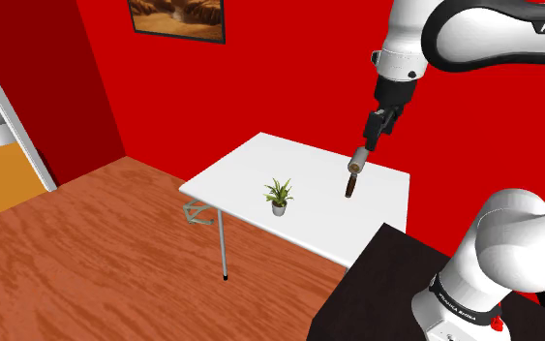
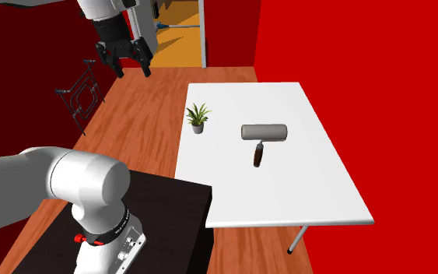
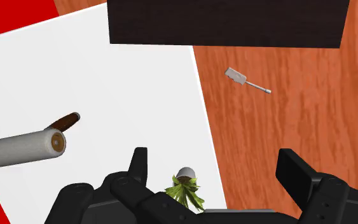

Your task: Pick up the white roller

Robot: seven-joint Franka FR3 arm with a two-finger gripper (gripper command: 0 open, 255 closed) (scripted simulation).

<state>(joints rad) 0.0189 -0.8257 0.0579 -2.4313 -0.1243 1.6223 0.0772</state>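
The roller (image 2: 264, 133) lies on the table (image 2: 314, 175), near the plant (image 2: 197, 117).

Grey-white roller (image 2: 264, 132) with brown handle (image 2: 257, 156) — white table (image 2: 306, 183), red walls (image 2: 365, 47), wood-grain floor (image 2: 139, 117), black pincer (image 2: 133, 72)

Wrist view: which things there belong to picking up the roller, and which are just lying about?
For the job:
roller, lying on the table
tool, open and empty

Lying about:
plant on the table
small pale handled thing on the floor
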